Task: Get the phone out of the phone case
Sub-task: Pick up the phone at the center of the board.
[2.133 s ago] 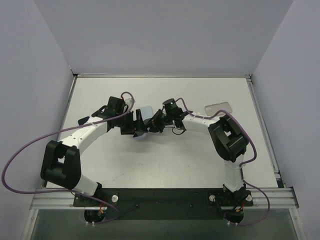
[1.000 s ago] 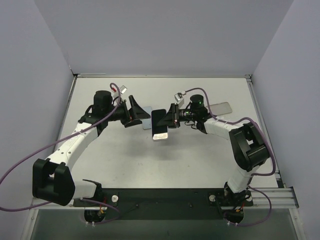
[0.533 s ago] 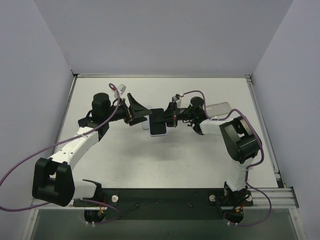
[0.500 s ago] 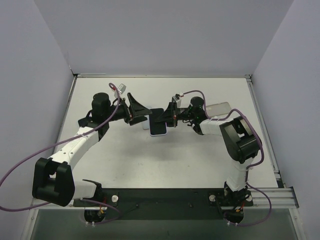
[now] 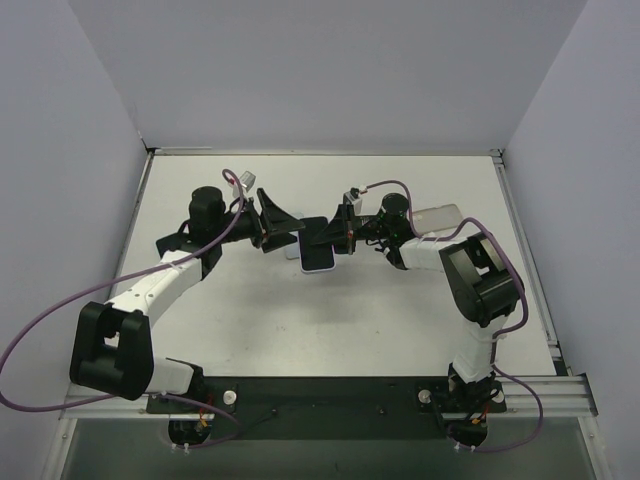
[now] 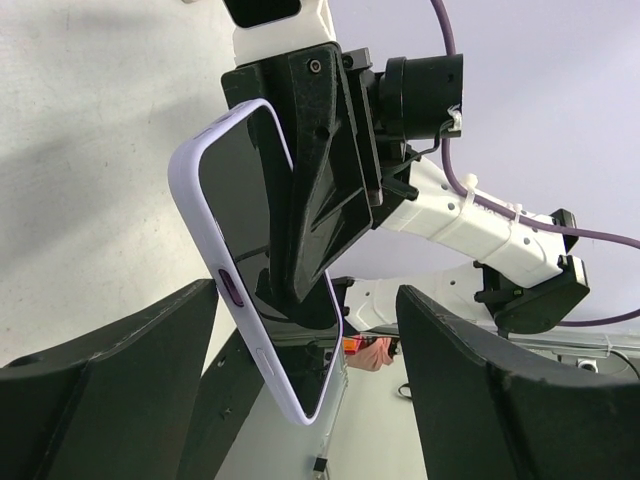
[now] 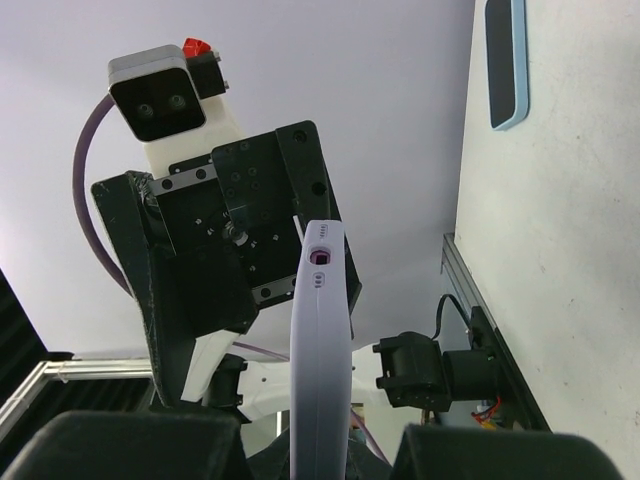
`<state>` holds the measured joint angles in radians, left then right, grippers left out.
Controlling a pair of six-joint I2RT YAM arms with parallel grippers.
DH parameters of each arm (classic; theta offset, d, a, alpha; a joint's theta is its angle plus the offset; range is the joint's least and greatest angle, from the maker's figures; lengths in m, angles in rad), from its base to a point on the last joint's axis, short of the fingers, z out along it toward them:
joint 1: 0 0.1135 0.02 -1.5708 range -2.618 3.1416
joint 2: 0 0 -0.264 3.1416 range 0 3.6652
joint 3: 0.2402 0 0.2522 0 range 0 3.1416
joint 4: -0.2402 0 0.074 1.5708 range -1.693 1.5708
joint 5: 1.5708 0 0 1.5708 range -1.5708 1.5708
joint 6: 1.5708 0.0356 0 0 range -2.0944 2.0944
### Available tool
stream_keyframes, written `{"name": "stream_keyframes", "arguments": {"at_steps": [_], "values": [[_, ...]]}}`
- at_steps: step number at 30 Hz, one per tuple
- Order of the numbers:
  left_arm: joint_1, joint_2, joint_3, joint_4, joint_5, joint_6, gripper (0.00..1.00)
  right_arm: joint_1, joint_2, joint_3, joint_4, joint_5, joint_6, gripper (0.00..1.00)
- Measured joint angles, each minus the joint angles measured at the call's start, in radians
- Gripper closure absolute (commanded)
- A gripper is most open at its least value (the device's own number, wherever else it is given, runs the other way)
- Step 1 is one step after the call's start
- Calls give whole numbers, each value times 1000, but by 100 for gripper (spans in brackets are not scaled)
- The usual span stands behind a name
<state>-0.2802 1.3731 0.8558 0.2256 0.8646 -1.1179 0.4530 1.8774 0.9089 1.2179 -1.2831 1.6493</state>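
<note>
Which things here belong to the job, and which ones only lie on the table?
Job: phone, lilac case, right hand gripping them, open left hand.
Lying about: blue-rimmed phone, clear case.

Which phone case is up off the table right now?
The lavender case, phone inside, clamped in the right gripper. The pale case and the blue-rimmed one lie flat on the table.

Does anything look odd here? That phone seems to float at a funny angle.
Only the phone in its lilac case: it hangs tilted above the table, because the right hand is clamped on it, one finger across the screen. The left hand is open next to it. No damage or spill shows.
</note>
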Motion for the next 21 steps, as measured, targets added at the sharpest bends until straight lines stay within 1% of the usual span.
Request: {"name": "stream_keyframes", "arguments": {"at_steps": [7,13,16,17,18,21], "values": [[-3,-2,-10,-11,0,-10,18,-2,-2,0,5,-5,-1,100],[-11,-42,-110,21,0,-81,18,-13,-4,0,5,5,-5,100],[-12,-55,-127,20,0,-95,18,-21,-35,0,-18,32,-111,100],[-13,-58,-128,23,0,-100,18,-21,-64,3,-85,46,-176,100],[-13,-60,-128,25,-1,-102,18,-22,-108,12,-201,66,-285,100],[-13,-66,-128,34,-1,-108,18,-6,-234,114,-625,166,-648,100]]}}
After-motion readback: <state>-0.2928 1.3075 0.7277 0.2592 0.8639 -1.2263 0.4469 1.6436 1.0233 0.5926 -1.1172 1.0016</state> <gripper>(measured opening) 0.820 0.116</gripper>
